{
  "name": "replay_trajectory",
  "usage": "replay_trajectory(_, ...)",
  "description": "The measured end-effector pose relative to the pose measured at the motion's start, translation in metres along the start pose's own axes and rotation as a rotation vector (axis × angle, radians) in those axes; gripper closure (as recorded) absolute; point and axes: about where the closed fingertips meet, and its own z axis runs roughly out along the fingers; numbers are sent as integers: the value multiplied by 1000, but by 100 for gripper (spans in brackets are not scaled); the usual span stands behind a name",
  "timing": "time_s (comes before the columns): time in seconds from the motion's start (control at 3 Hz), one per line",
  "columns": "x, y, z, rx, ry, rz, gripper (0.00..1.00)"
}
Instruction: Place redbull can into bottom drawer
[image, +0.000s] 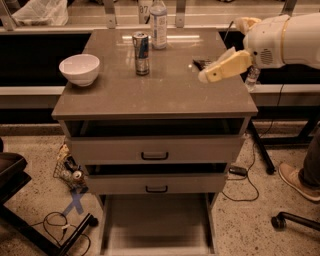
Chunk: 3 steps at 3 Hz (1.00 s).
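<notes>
My tan claw (207, 76) hangs over the right side of the brown desk (160, 97). It is fully open. The slim silver-and-blue redbull can (141, 53) stands just left of centre, not grabbed yet. The grey bottom drawer (155, 227) is open.

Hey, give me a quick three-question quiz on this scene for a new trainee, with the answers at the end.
1. True or false: the bottom drawer is pulled open.
2. What stands just behind the redbull can?
3. The end effector is: A) above the right side of the cabinet top; B) inside the bottom drawer; C) on the redbull can.
Key: 1 true; 2 the clear bottle; 3 A.
</notes>
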Motion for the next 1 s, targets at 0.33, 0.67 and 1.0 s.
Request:
replay_trajectory(0.33,-9,-22,16,103,-62,68,0)
replay_trajectory(0.67,-14,-33,19,143,-79,76,0)
replay_trajectory(1.0,-17,-37,33,147,-93,98,0)
